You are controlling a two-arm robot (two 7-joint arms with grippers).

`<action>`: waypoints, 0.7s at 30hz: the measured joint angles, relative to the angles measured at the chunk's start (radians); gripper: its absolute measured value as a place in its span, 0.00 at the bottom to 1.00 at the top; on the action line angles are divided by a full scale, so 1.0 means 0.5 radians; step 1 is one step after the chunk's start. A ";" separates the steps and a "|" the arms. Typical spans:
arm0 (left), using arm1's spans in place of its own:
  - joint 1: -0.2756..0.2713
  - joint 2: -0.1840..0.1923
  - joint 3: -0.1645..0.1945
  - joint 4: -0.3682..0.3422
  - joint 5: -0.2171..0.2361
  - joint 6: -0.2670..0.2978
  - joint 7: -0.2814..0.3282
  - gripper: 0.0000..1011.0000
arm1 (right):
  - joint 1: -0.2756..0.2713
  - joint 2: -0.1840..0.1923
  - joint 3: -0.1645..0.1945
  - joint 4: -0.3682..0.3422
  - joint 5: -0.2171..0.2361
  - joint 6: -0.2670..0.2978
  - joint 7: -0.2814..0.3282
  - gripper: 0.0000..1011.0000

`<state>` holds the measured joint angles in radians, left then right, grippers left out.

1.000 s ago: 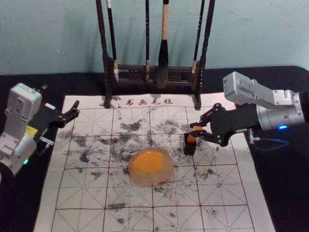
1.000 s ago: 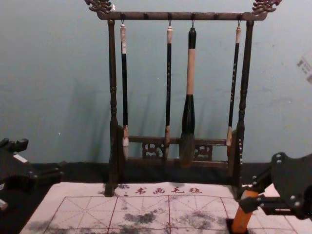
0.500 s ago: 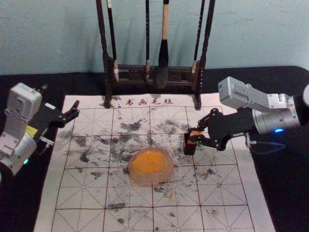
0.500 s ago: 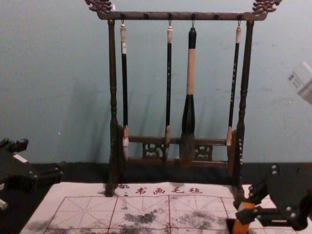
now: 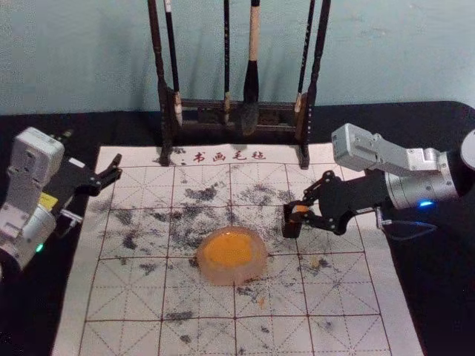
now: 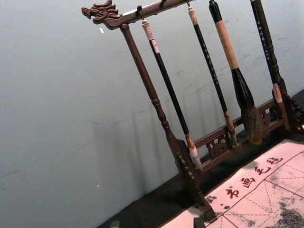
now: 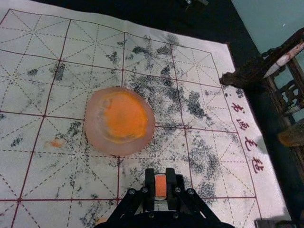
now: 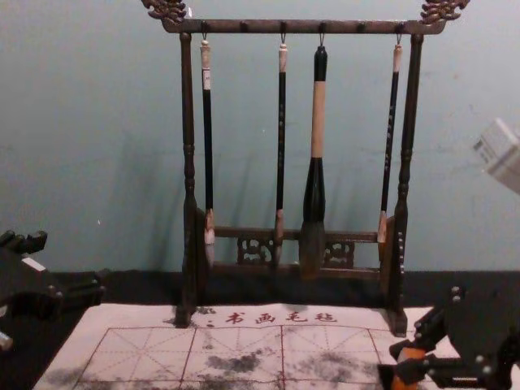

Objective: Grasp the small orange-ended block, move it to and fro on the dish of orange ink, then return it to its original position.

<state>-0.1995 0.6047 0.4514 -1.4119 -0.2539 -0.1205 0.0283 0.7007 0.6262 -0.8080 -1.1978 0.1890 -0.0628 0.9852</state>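
the right gripper (image 5: pixel 297 211) clasps the small block (image 7: pixel 160 185) in the black holder (image 5: pixel 291 228) near the ink dish (image 5: pixel 241 277), so inking seems done and 1 step, letting go, remains, the left gripper (image 5: pixel 93 147) idling leftward, fingers spread.

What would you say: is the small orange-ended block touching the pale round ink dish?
No, the block is at the square black holder, apart from the dish.

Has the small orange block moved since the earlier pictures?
Yes, downward: in the chest view the orange block now shows below the right foot of the dark wooden brush rack.
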 joint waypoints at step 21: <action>0.000 0.000 0.000 0.000 0.000 0.000 0.000 0.99 | -0.006 0.002 0.001 -0.001 -0.006 0.002 -0.010 0.25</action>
<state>-0.1995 0.6047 0.4514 -1.4120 -0.2539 -0.1205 0.0283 0.6977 0.6270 -0.8077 -1.1984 0.1860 -0.0617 0.9802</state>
